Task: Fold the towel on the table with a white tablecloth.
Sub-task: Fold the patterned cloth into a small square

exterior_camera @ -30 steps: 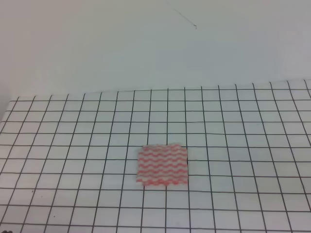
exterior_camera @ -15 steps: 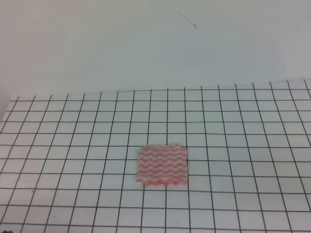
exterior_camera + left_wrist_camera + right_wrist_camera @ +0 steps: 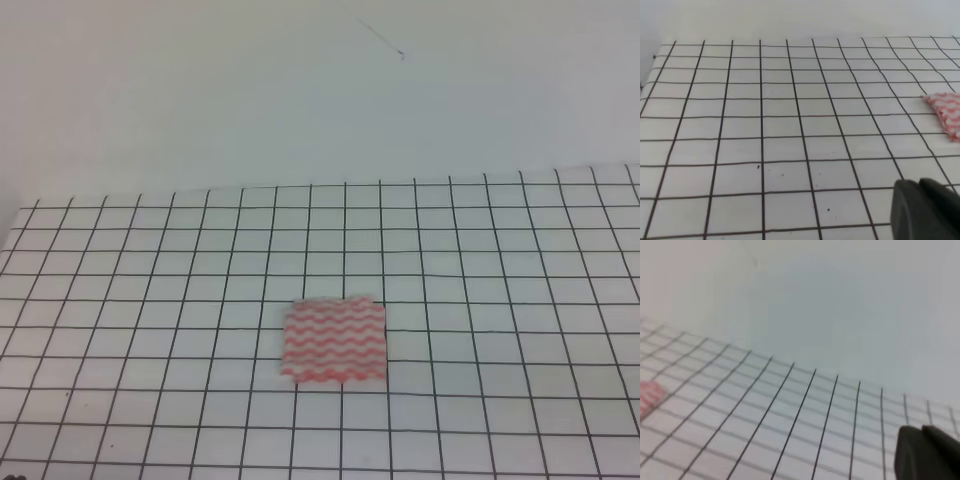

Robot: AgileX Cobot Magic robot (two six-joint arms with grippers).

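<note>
The towel (image 3: pixel 334 341), white with pink-red wavy stripes, lies flat and roughly square on the table with a white tablecloth (image 3: pixel 500 250), a little below the middle of the exterior high view. Neither arm shows in that view. In the left wrist view the towel's corner (image 3: pixel 947 111) peeks in at the right edge, far from my left gripper (image 3: pixel 921 210), a dark shape at the bottom right with its fingers pressed together. A blurred pink patch of towel (image 3: pixel 649 394) shows at the left of the right wrist view, where my right gripper (image 3: pixel 923 452) looks shut and holds nothing.
The black-lined grid cloth covers the whole table, and its far edge (image 3: pixel 320 186) meets a plain pale wall (image 3: pixel 300 90). A few small dark specks (image 3: pixel 758 167) dot the cloth near the left gripper.
</note>
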